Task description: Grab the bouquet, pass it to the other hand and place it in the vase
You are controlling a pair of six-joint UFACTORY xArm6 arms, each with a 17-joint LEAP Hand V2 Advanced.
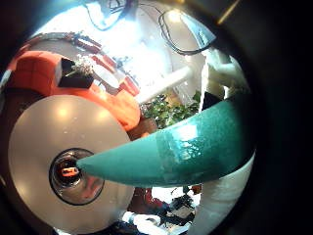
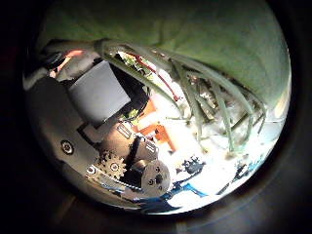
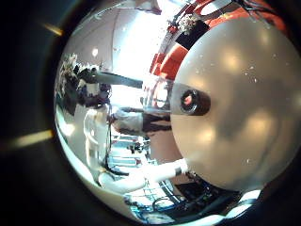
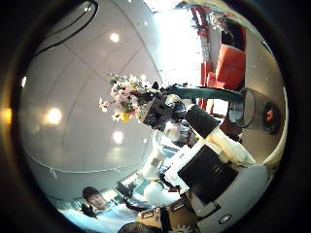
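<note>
The bouquet's green stems run close across my left palm, and my left hand is curled round them. Its teal wrapped end tapers down to the mouth of a clear vase, which stands on a round grey table. From the right thumb side, the bouquet's pale flowers and teal end show a little way off, gripped by a black and white hand. My right hand has nothing between its fingers. The vase also shows on the table from the right little finger side.
An orange-red sofa stands behind the round table. Green leaves lie just beside the teal end. A white arm segment crosses the right little finger side view.
</note>
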